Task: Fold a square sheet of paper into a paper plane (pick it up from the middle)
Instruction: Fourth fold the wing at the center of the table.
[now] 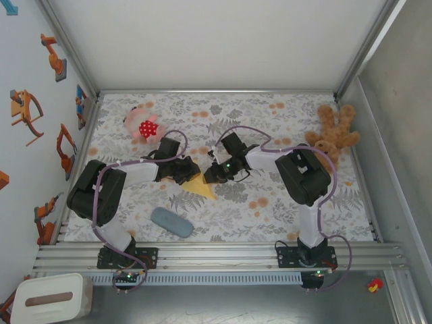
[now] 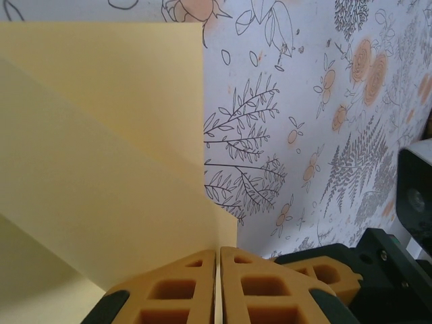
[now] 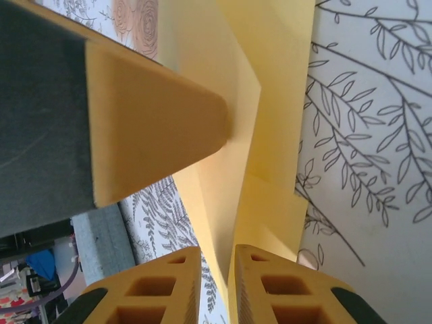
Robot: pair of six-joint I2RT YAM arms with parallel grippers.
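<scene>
Paper is pinched from the left side only. The left claw [image 2: 217, 262] is clenched on the far part of the folded yellow square sheet of paper [image 2: 101, 169], and the right claw [image 3: 216, 270] is part open around a raised flap, likely so one steadies while the other works the crease. The sheet sits mid-desk [image 1: 270, 209] between the arms. The grey-blue pad [image 1: 171, 221] lies near on the left, the brown teddy bear [image 1: 332, 135] is well apart, and open room lies to the right.
</scene>
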